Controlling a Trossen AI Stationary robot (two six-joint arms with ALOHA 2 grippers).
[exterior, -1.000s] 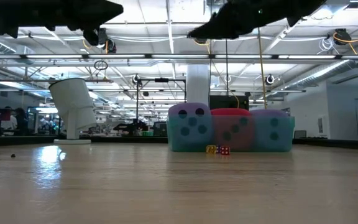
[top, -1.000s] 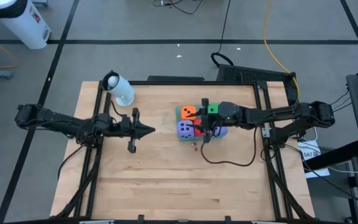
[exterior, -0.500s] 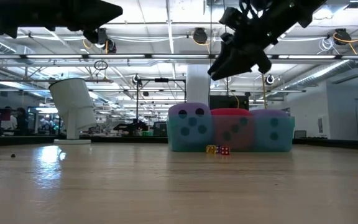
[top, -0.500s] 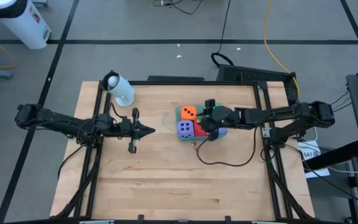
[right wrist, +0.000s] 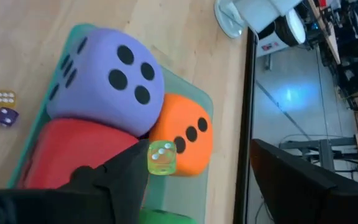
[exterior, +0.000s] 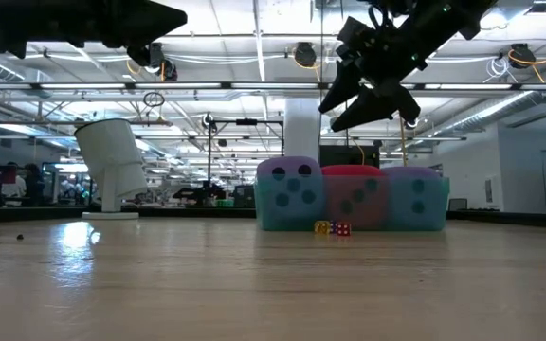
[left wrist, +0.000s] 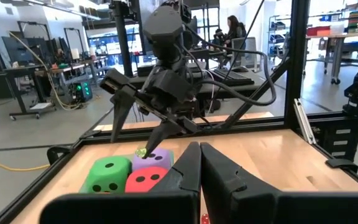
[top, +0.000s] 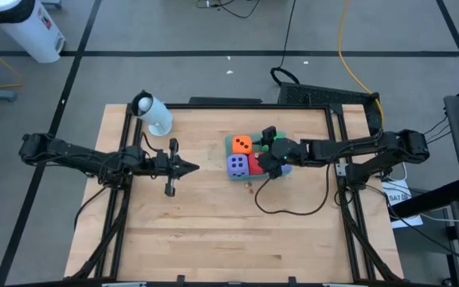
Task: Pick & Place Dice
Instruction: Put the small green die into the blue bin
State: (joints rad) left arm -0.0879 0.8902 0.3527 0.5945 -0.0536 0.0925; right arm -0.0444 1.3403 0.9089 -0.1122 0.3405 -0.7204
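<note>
Dice [right wrist: 107, 78]: soft foam cubes, packed in teal tray [right wrist: 202, 99].
Right gripper [right wrist: 197, 180]: fingers apart; wrist view shows tiny translucent yellow die [right wrist: 161, 158] between them.
Left gripper [left wrist: 199, 163]: fingers pressed together, empty.

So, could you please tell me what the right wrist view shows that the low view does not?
Only the right wrist view shows the orange die and a tiny yellow-green die by the right arm's jaws. Only the low view shows the second purple die. Both show the first purple die, the red die and the teal tray.

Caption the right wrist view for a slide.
Open right gripper above tray of foam dice, a small yellow-green die beside one finger.
</note>
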